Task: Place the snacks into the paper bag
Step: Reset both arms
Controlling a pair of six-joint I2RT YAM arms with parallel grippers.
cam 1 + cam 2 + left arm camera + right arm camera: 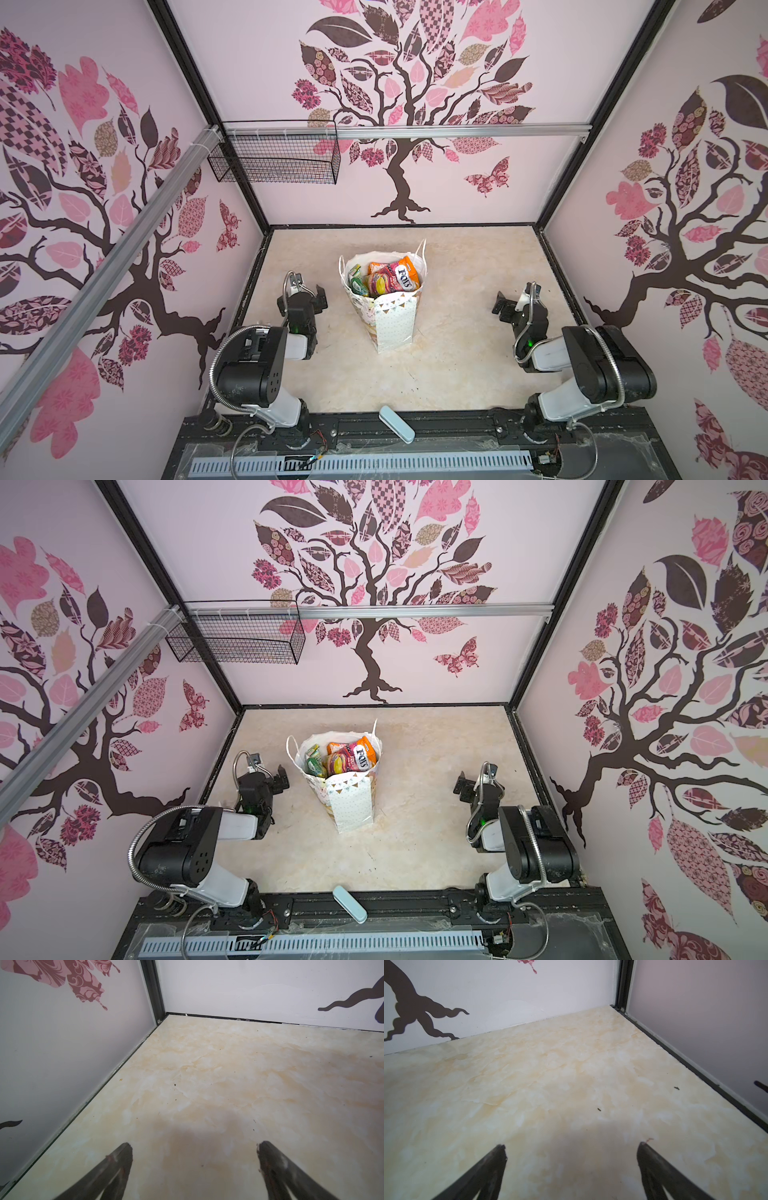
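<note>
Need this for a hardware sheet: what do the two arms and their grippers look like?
Both the left arm and right arm have boxy black joint housings joined by white links. A silver corrugated conduit loops along each, and a small green light glows near each wrist. The left gripper and right gripper are black, with dark, tapering, scuffed fingers.

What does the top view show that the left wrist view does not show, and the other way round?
Only a top view: the paper bag standing upright with the snacks inside, the right gripper, the pale blue bar. Only the left wrist view: the wide, empty gap between the fingertips of the left gripper, open. Both: that gripper, the marbled table, the tree-patterned walls.
</note>
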